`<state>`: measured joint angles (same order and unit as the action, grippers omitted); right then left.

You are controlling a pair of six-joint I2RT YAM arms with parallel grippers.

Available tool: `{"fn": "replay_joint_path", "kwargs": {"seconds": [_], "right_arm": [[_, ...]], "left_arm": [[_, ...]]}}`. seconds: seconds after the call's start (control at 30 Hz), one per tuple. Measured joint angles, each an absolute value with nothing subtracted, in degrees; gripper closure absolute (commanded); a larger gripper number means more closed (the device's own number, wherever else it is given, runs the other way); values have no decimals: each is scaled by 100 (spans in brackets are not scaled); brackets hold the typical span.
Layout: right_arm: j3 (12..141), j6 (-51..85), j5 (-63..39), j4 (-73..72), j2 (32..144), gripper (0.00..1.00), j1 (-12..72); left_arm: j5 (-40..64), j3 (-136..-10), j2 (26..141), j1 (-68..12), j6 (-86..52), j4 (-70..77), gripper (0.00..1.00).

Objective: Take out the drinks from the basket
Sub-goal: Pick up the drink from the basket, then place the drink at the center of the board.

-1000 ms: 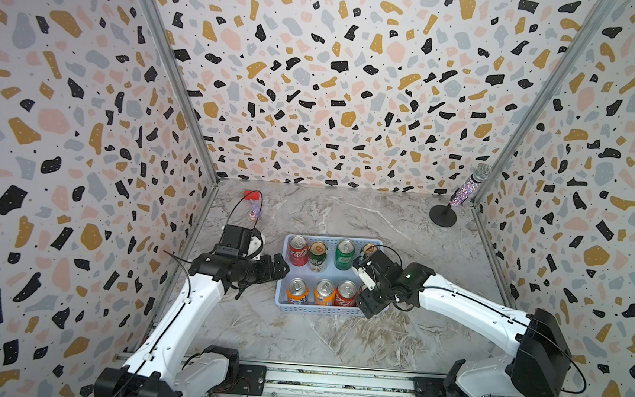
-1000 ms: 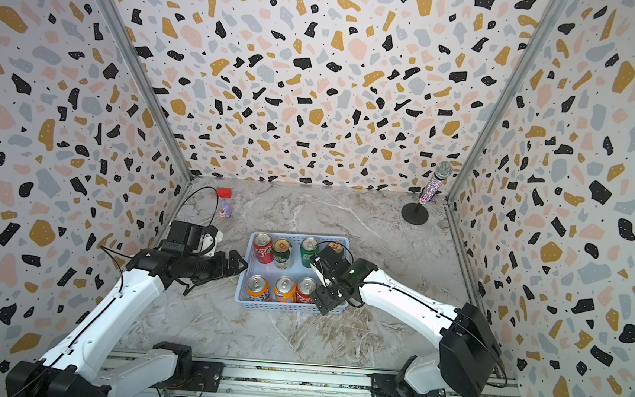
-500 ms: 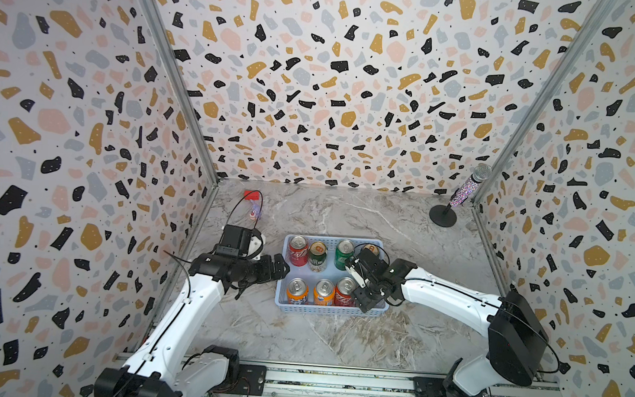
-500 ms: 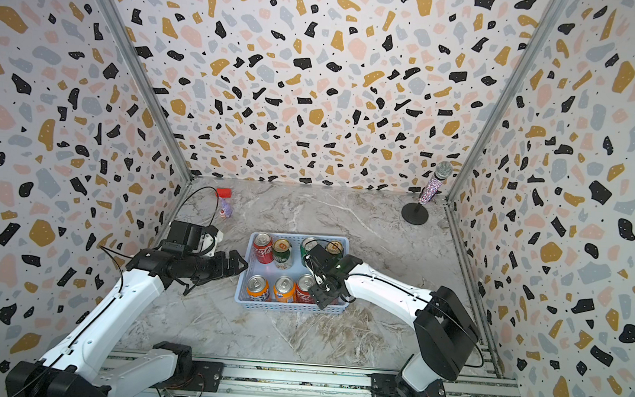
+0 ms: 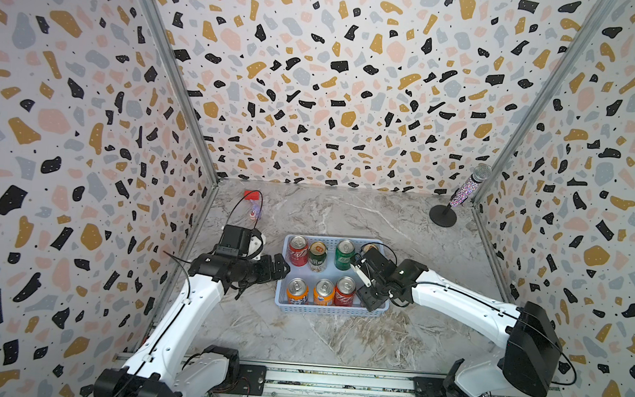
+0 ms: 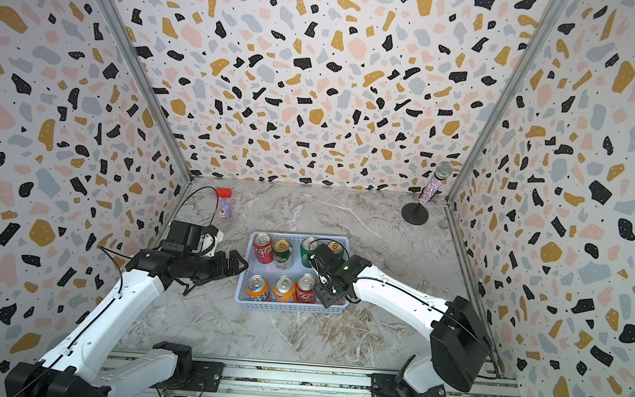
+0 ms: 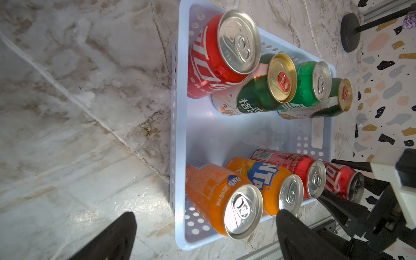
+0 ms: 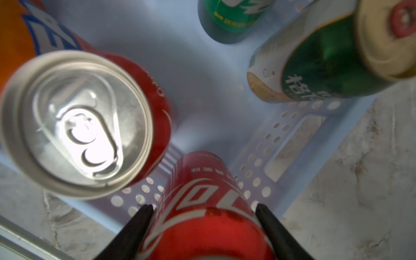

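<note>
Right wrist view has the right end effector (image 8: 203,208) clamped on a red can (image 8: 202,180), one black finger (image 8: 132,227) pressed to each side of the round wall, high up near the shoulder. That can stands at the right end of the near row, in a corner of the basket (image 5: 332,311). Whether its base has left the basket floor I cannot tell, and in both top views the arm hides it.

Handling, as I judge it: a small aluminium can is stiff along its length but thin in the wall, so a hard squeeze could dent it. Whether it is full or empty cannot be read here. The painted skin is smooth and likely slippery, so a hold across the full width of the cylinder, just under the rim, looks like the right place. The rim would also check a downward slide.

Its long axis is upright, top toward the wrist camera and base toward the basket floor, parallel with the second red can (image 8: 76,121) just beside it. Left wrist view shows the other cans (image 7: 225,67) with their tops facing the same way, none lying down. A straight lift along that axis should clear the low wall and the neighbour.

Left end effector (image 5: 280,269) hovers spread wide and empty, just beside the basket's left end, above the table (image 5: 297,341).
</note>
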<state>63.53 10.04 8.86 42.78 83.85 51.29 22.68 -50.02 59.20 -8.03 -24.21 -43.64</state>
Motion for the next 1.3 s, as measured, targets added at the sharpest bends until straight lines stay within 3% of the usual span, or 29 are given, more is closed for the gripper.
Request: {"fn": "replay_joint_path", "kwargs": {"seconds": [0.67, 0.93, 1.3], "right_arm": [[7920, 1391, 1267, 5238, 7942, 75, 4558], [7889, 1389, 1295, 5365, 7697, 76, 4189], [6779, 1599, 1439, 5308, 6934, 77, 3706]], "left_arm": [[2637, -5686, 6259, -2646, -3883, -2989, 0], [2899, -5994, 6984, -3444, -4576, -1750, 0], [2591, -6283, 7773, -4283, -4737, -1358, 0]]}}
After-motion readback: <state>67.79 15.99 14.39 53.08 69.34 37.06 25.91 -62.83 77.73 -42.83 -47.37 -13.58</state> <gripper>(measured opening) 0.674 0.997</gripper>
